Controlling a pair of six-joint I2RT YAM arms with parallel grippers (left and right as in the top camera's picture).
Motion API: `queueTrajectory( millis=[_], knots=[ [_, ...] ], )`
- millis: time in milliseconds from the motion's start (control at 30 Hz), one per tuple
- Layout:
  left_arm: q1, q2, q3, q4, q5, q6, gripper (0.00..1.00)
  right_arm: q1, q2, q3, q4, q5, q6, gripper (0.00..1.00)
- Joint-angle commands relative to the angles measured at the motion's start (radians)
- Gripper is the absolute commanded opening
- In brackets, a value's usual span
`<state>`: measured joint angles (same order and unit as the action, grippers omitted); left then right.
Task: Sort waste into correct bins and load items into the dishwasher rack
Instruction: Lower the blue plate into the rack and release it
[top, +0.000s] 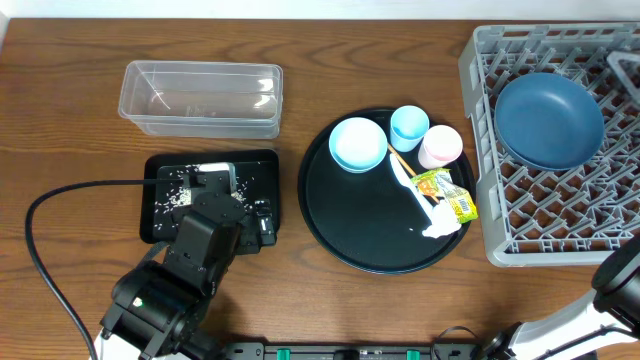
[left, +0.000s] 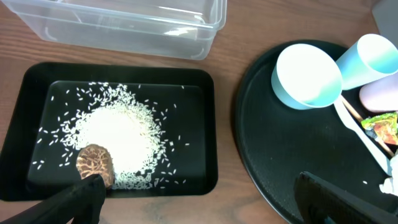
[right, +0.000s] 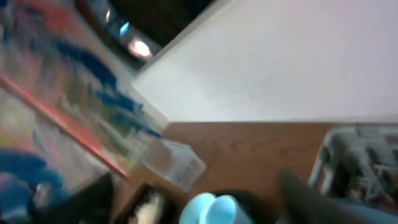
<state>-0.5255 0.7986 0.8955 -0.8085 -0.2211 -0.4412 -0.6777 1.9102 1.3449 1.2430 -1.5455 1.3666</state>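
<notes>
The wrapper (top: 447, 190) lies on the round tray (top: 340, 235), just beside the tissue (top: 440, 224). It is judged light and crinkly (apt to slip), so a pinch across its bunched middle is advised. The left gripper (left: 199, 186) is spread wide over the black bin (left: 208, 84). The right gripper's state cannot be told, its view being blurred. The lump (left: 94, 163) is shown only by the left wrist, and the plate (top: 548, 120) in the rack (top: 540, 245) only overhead.

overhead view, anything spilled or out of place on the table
No spill onto the table shows. The rice grains are strewn around a brown lump, but all inside the shallow black tray. On the round black tray, the crumpled wrapper and tissue lie beside the pink cup, waste among the dishes.
</notes>
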Motion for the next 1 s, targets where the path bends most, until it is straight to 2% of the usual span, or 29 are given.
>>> queueTrajectory(
  millis=[0,67,233,467,600,667,700,767,867,967],
  knots=[
    [0.003,-0.001,0.015,-0.003,-0.019,0.006,0.98,0.039,-0.043,0.044,0.232,-0.014,0.383,0.99],
    [0.003,-0.001,0.015,-0.003,-0.019,0.006,0.98,0.055,-0.060,0.072,0.325,-0.007,0.462,0.99],
    [0.003,-0.001,0.015,-0.003,-0.019,0.006,0.98,0.077,-0.104,0.148,0.182,-0.012,0.408,0.99],
    [0.003,-0.001,0.015,-0.003,-0.019,0.006,0.98,0.097,-0.124,0.208,0.153,-0.012,0.417,0.99],
    [0.003,-0.001,0.015,-0.003,-0.019,0.006,0.98,0.131,-0.182,0.214,0.151,0.032,0.472,0.99],
    [0.003,-0.001,0.015,-0.003,-0.019,0.006,0.98,0.143,-0.205,0.220,0.141,0.085,0.405,0.99],
    [0.003,-0.001,0.015,-0.003,-0.019,0.006,0.98,0.147,-0.211,0.227,0.092,0.110,0.292,0.99],
    [0.003,-0.001,0.015,-0.003,-0.019,0.006,0.98,0.146,-0.211,0.232,-0.113,0.130,0.119,0.99],
    [0.003,-0.001,0.015,-0.003,-0.019,0.006,0.98,0.138,-0.211,0.233,-0.731,0.214,-0.211,0.99],
    [0.003,-0.001,0.015,-0.003,-0.019,0.006,0.98,0.129,-0.218,0.233,-1.162,0.328,-0.507,0.99]
  ],
)
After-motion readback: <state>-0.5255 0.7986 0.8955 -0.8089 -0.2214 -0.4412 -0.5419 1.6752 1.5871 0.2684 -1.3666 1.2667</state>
